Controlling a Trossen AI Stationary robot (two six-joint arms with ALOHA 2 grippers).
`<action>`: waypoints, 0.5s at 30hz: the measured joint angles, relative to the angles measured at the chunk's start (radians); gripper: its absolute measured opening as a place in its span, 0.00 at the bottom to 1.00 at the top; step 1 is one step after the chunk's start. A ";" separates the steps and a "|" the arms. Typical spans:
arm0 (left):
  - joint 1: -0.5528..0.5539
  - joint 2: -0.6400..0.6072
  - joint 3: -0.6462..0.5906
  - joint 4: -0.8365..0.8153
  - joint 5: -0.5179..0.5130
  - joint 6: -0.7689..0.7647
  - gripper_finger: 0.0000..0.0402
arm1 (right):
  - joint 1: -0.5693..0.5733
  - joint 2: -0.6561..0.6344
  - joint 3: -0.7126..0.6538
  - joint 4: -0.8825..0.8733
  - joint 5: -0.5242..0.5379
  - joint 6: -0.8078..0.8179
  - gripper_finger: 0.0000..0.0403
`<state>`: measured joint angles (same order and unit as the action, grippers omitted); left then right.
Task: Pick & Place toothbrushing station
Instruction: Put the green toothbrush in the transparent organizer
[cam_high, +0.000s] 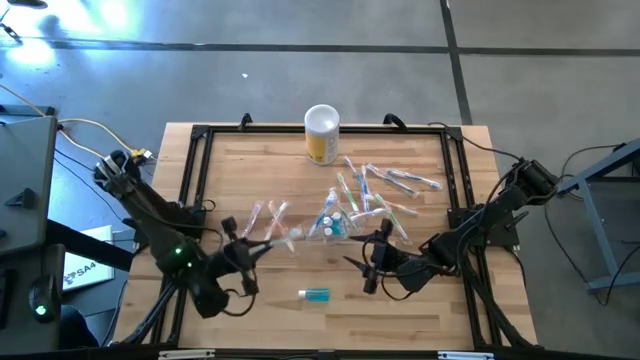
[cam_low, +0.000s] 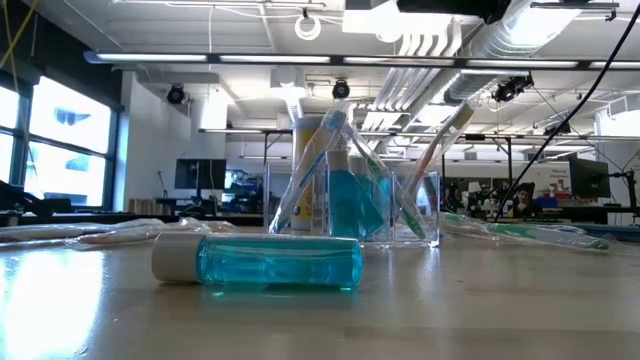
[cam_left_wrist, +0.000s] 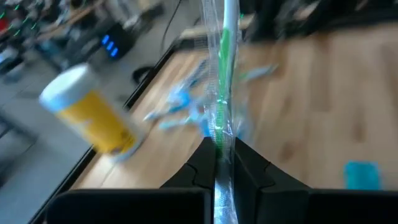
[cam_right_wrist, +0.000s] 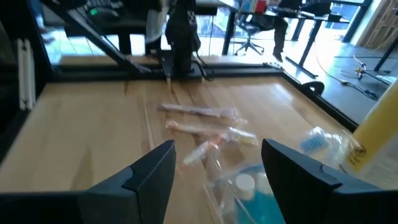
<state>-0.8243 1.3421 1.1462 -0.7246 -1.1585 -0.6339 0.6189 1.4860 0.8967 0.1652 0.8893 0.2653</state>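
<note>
My left gripper (cam_high: 262, 247) is at the table's middle left, shut on a green-handled toothbrush in a clear wrapper (cam_left_wrist: 222, 74). My right gripper (cam_high: 368, 262) is open and empty right of centre, its fingers (cam_right_wrist: 152, 174) pointing at wrapped toothbrushes (cam_right_wrist: 205, 127) lying flat on the table. A clear container (cam_low: 350, 195) holds upright toothbrushes and teal bottles; it shows in the high view (cam_high: 335, 220). One teal bottle with a white cap (cam_high: 314, 294) lies on its side near the front edge, also in the low view (cam_low: 270, 262). My left gripper pinches the wrapped toothbrush between its two fingers at one end of the wrapper (cam_left_wrist: 219, 146). The toothbrush lies along the fingers and juts straight out ahead of them. Its far end does not touch the table.
A yellow canister with a white lid (cam_high: 321, 133) stands at the far edge. Several wrapped toothbrushes (cam_high: 385, 185) lie scattered at the right rear, and two pink ones (cam_high: 265, 217) lie near my left gripper. A black frame (cam_high: 195, 170) borders the wooden table.
</note>
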 joint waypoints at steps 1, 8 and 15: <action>-0.002 -0.012 -0.031 0.102 0.001 0.072 0.04 | 0.000 0.000 0.000 0.020 0.000 -0.011 0.57; 0.083 -0.029 -0.297 1.009 0.366 0.622 0.04 | 0.000 0.000 0.000 0.229 -0.061 -0.175 0.57; 0.200 -0.031 -0.486 1.468 0.583 0.845 0.04 | 0.000 0.004 0.000 0.255 -0.112 -0.176 0.57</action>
<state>-0.6247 1.3113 0.6606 0.7438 -0.5757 0.2110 0.6189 1.4901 0.8970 0.4198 0.7777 0.0893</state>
